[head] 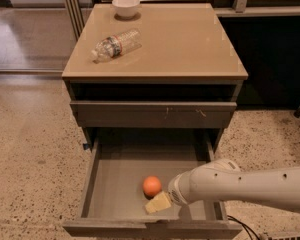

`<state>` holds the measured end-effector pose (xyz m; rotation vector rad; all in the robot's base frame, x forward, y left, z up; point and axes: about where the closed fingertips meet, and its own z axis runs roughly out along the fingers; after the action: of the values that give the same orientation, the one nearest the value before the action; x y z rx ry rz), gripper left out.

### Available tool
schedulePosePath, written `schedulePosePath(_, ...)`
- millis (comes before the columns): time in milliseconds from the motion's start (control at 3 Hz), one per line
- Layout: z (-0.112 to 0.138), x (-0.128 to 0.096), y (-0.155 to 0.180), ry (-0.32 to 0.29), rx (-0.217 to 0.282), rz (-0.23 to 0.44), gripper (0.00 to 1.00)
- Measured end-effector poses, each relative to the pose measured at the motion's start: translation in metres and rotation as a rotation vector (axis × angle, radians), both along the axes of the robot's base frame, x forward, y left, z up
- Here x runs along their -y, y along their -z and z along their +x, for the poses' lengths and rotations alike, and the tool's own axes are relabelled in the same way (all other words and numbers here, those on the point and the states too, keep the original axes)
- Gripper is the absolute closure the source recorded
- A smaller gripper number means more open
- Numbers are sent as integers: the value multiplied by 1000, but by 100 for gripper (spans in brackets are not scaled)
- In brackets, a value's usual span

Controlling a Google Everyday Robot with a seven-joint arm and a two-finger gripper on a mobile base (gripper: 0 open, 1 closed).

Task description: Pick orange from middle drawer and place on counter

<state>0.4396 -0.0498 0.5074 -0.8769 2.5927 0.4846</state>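
Resting on the flat bottom of the open, dark grey-brown middle drawer (115,184), the small, smooth, round orange fruit (152,186) sits near the front, just right of centre; the pale-tipped gripper (158,203) of the white arm lies low in the drawer just beside it, at its five o'clock; whether the gripper is spread or closed I cannot tell. The fruit looks light, firm and likely to roll; gripping across its widest middle seems safest. The arm hides part of the drawer's right side wall; the glossy tan counter (190,44) lies at twelve o'clock.

Glossy counter (190,44); smooth pale end effector (157,203) in drawer (115,184)
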Motion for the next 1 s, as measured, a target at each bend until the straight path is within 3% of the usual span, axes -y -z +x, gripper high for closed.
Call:
schedulePosePath(333, 1, 15, 2, 109, -2, 104, 0)
schedulePosePath(667, -2, 27, 3, 135, -2, 105, 0)
schedulePosePath(1000, -3, 26, 12, 149, -7, 104, 0)
